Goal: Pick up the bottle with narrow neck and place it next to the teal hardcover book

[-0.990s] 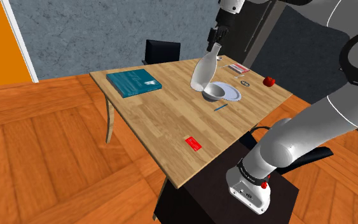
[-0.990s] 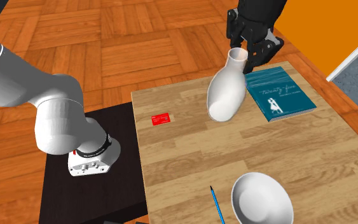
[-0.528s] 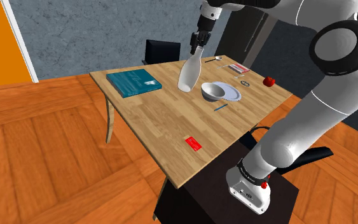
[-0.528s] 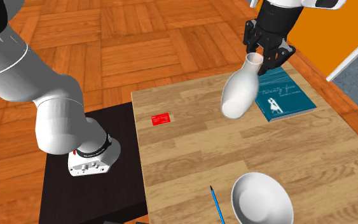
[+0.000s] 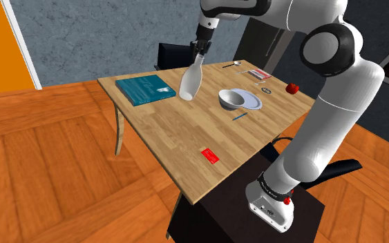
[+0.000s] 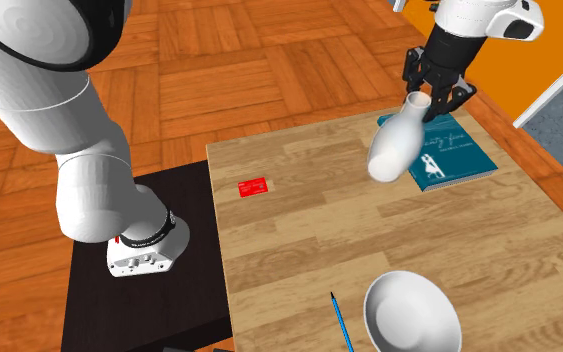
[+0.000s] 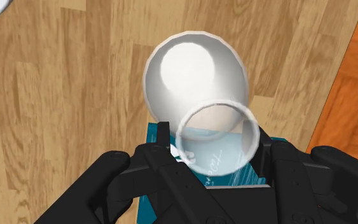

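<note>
We see white writing on the cover of the teal book (image 6: 450, 152), but it is too small for us to read. The white arm goes up from its stand, bends over up high, and reaches far across the desk (image 5: 186, 134), toward the shoulder view's left. The black end effector (image 6: 437, 95) points down, and its two fingers squeeze the neck of the bottle (image 5: 191, 81). The bottle is plain white, with a thin neck, a round open mouth and a fat round body. It hangs tilted, with its fat end over the wood just beside the book, on the shoulder view's right of it. We cannot tell if it touches the desk. A white bowl (image 5: 232, 99) sits further right, well apart. A small red card (image 5: 211, 156) lies near the desk's near edge.
</note>
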